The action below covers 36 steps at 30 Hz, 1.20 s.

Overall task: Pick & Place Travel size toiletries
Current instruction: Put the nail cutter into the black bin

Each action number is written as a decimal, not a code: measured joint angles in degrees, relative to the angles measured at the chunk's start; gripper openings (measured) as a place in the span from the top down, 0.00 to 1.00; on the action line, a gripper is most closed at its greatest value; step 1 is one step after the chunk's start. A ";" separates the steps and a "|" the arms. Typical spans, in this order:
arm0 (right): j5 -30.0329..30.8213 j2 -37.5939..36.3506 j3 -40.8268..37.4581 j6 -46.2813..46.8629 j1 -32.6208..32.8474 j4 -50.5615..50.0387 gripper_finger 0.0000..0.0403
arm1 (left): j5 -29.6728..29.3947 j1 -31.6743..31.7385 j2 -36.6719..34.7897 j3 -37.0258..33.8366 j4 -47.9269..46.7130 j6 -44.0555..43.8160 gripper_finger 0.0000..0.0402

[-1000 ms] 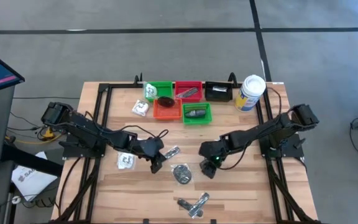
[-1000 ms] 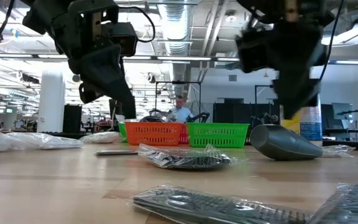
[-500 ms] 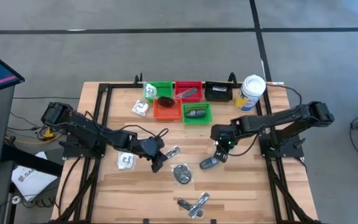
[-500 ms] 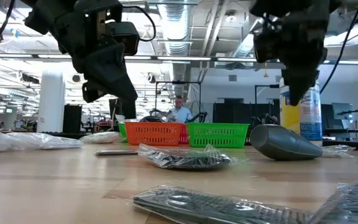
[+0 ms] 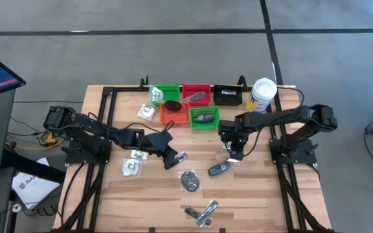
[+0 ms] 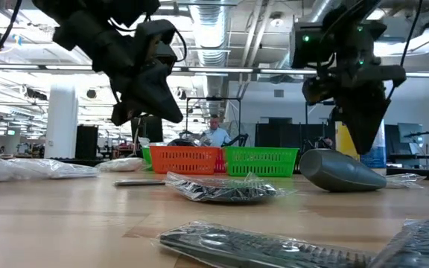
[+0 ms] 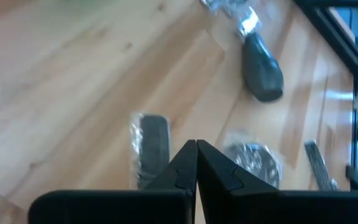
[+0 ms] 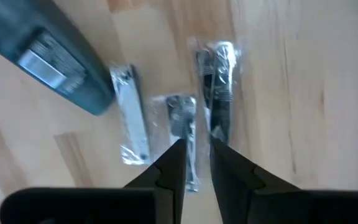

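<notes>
The toiletries lie scattered on the wooden table. They are a dark grey oval point(image 5: 218, 169), a black round piece in plastic point(image 5: 188, 180), silvery packets point(image 5: 201, 212), a small sachet point(image 5: 179, 157) and clear packets with white contents point(image 5: 132, 167). My left gripper point(image 5: 170, 159) hovers shut just left of the sachet point(image 7: 151, 146), slanting down. My right gripper point(image 5: 234, 155) points down above silvery packets, just beyond the oval point(image 8: 55, 62) toward the far edge. Its fingers stand a narrow gap apart point(image 8: 196, 149) with nothing between them.
Green point(image 5: 167, 94), red point(image 5: 196, 94), black point(image 5: 226, 96), orange point(image 5: 173, 114) and a second green tray point(image 5: 204, 117) stand in a cluster at the far edge, some with items inside. A tall white canister point(image 5: 261, 96) stands to their right. A black frame point(image 5: 109, 110) runs along the table's sides.
My right gripper has left the dark grey oval and gone toward the table's far edge and a little right, tipping until it points straight down. The oval has stayed where it lay. My left gripper has swung a little toward the far right, nearer the sachet.
</notes>
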 joint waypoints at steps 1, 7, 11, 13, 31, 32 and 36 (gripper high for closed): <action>-0.01 0.51 0.00 -0.32 -0.33 0.12 0.84 | -0.04 0.51 0.00 0.00 0.35 -0.08 1.00; 0.01 2.33 -0.02 -2.13 -0.99 -0.43 0.84 | -1.18 2.12 0.00 0.00 1.95 0.30 1.00; -0.07 3.09 -0.04 -3.52 -0.88 -1.13 0.84 | -1.11 2.58 0.00 0.00 2.51 1.64 1.00; -0.08 3.00 -0.02 -3.48 -0.88 -0.68 0.84 | -1.11 2.88 0.00 0.00 2.79 2.02 1.00; 0.02 2.90 -0.02 -4.82 -0.51 5.28 0.84 | -1.66 3.79 0.00 0.00 3.82 2.12 1.00; 0.03 2.90 -0.02 -4.83 -0.51 5.46 0.84 | -1.66 3.79 0.00 0.00 3.84 2.12 1.00; 0.01 2.92 -0.02 -6.95 -0.42 5.57 0.84 | -1.66 3.79 0.00 0.00 4.10 2.12 1.00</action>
